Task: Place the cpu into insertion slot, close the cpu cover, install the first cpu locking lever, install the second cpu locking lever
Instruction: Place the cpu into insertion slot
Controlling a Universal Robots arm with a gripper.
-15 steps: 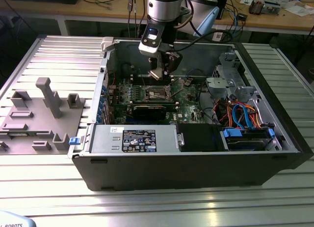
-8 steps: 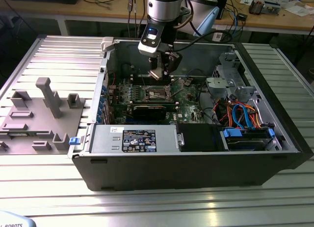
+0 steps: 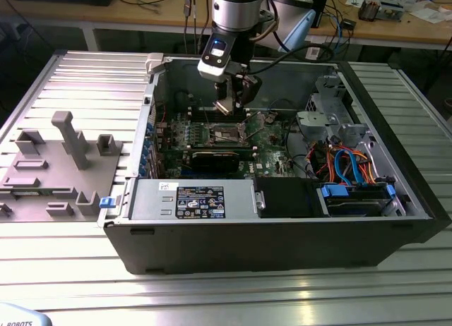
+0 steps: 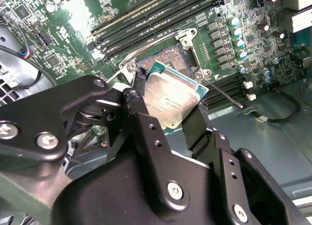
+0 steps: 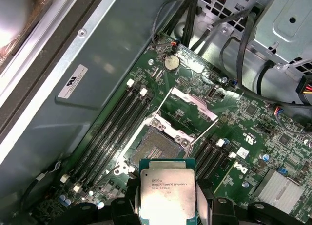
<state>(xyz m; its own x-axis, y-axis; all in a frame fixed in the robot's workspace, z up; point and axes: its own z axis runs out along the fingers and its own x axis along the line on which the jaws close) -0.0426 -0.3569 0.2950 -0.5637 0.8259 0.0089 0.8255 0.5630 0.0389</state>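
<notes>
The gripper (image 3: 232, 104) clamps the cpu (image 5: 167, 193) by two opposite edges between its black fingers (image 4: 195, 123), the chip's silvery face turned toward both wrist cameras. The chip hangs clear of the green motherboard (image 5: 263, 137), close by the insertion slot (image 5: 156, 148), which lies uncovered. The cpu cover (image 5: 194, 102) stands swung open beyond the socket. In the exterior view the arm (image 3: 236, 8) reaches straight down into the open computer case (image 3: 395, 220).
</notes>
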